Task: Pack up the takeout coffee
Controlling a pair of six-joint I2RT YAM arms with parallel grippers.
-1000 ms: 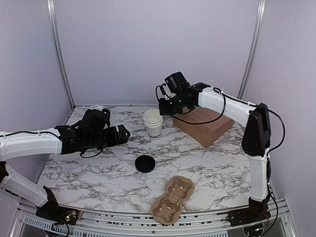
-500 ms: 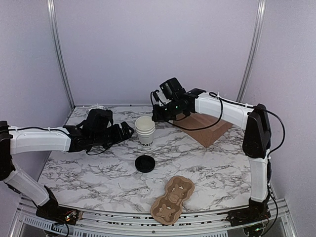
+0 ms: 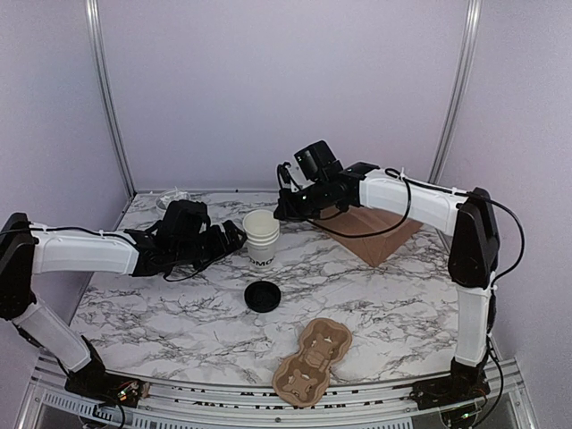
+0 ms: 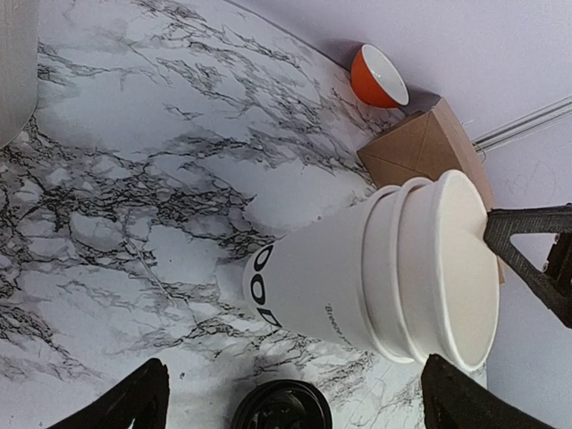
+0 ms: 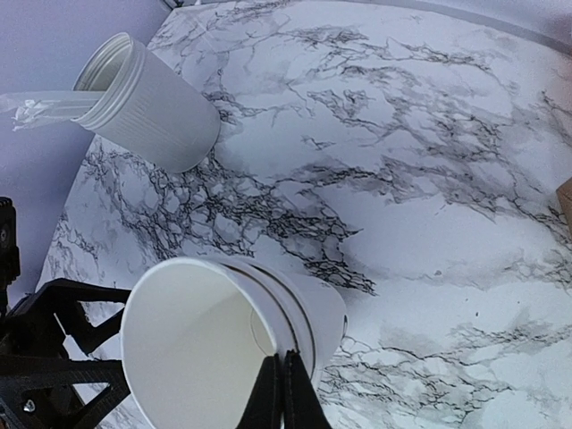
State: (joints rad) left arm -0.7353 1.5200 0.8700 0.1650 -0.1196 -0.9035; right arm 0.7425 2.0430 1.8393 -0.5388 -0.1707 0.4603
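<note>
At mid-bench, toward the back: one takeout cup (image 3: 262, 241), white paper with black lettering, held open-mouthed just above the marble bench (image 3: 161, 304); its stepped rims suggest further cups nested inside. Item, its lid (image 3: 263, 296): round, black, lying flat on the bench nearer to me, apart from the cup and not yet fitted. Item, my right pincer (image 5: 284, 366): fingers pressed together on the rim of the cup, seemingly nipping the thin paper wall from above. Item, my left pincer (image 3: 231, 239): spread wide and level with the cup's side, one finger toward the rims and one toward the base, neither touching. Item, moulded pulp carrier (image 3: 313, 362) at the near edge; brown box (image 3: 371, 228) behind right; ribbed white canister (image 5: 147, 112) and orange bowl (image 4: 377, 76) at the back. Step in hand, as I judge it: hand the cup's body over to the left pincer. To do it well, I would bring the left fingers in on the lettered wall below the rims, square to the cup, and squeeze only until the paper is held, since it crushes easily. I would hold the right nip steady until then, so the cup neither tips nor swings toward the lid.
</note>
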